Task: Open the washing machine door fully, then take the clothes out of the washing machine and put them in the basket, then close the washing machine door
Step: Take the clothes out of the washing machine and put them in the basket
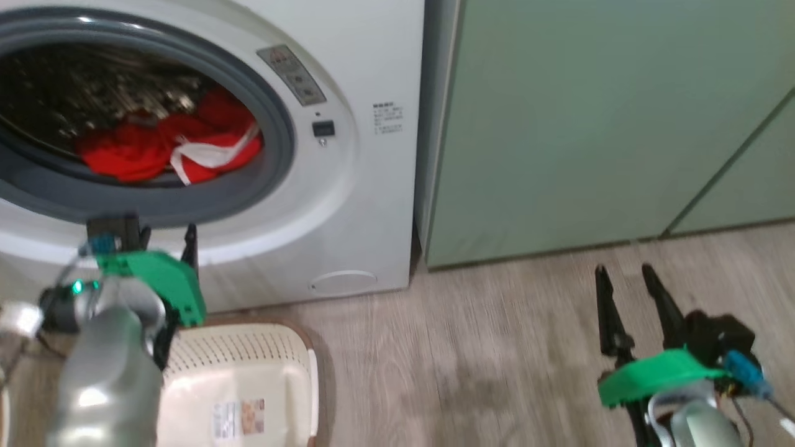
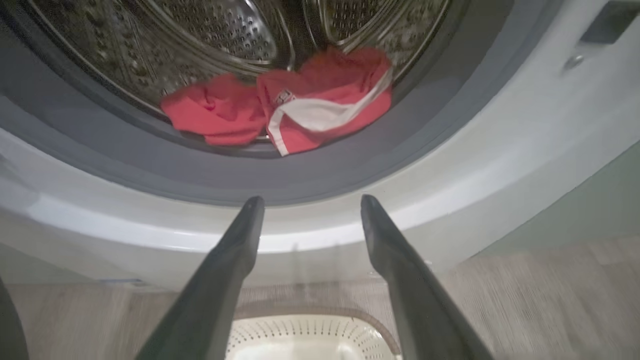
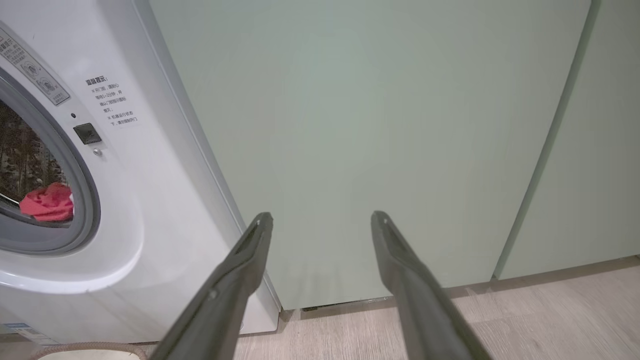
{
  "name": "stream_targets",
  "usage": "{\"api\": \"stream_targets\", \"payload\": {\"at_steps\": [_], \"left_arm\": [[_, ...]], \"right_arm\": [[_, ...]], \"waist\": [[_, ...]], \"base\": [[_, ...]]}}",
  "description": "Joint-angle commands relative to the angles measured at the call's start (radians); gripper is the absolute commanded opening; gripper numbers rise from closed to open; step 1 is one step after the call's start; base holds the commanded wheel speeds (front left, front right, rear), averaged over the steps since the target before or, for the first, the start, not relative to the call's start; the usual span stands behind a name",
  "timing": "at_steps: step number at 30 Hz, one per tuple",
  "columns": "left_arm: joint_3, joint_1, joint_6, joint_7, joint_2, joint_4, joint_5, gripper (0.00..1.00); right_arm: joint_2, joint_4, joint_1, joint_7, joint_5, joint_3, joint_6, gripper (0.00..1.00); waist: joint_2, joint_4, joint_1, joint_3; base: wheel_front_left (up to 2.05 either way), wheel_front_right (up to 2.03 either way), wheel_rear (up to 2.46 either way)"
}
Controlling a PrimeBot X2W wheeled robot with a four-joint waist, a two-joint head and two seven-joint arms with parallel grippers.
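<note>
Head view: pale wood floor [image 1: 484,347], green cabinets [image 1: 590,124] beside washing machine [image 1: 372,205]; both jaws spread, empty.

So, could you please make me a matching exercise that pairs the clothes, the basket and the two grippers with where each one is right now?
Things
1. clothes
2. basket
3. left gripper
4. right gripper

Places and states
A. open, facing the pale-green cabinet
B. lying inside the drum
C. on the floor before the washing machine
D. open, above the basket, aimed at the clothes

Pairs: 1-B, 2-C, 3-D, 4-A
</note>
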Motion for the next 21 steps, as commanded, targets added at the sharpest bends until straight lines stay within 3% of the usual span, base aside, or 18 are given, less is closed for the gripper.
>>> {"api": "stream_targets", "payload": {"at_steps": [1,12,21], "left_arm": [[0.027,-0.063,0.009,0.011,0.041,-0.018,0.002,1.00],[0.027,-0.409,0.108,0.181,0.154,0.148,0.020,1.00],[0.004,-0.578,0.159,0.179,0.250,0.263,0.050,1.00]], "right_arm": [[0.000,-0.036,-0.042,-0.009,-0.003,0.024,0.007,1.00],[0.000,-0.057,-0.120,-0.009,0.024,0.044,0.007,1.00],[0.000,-0.081,-0.172,-0.009,0.032,0.054,0.007,1.00]], "waist": [[0.0000,-0.016,0.0000,0.038],[0.0000,-0.083,0.0000,0.204],[0.0000,-0.139,0.0000,0.313]], "base": [[0.00,0.00,0.00],[0.00,0.00,0.00],[0.00,0.00,0.00]]}}
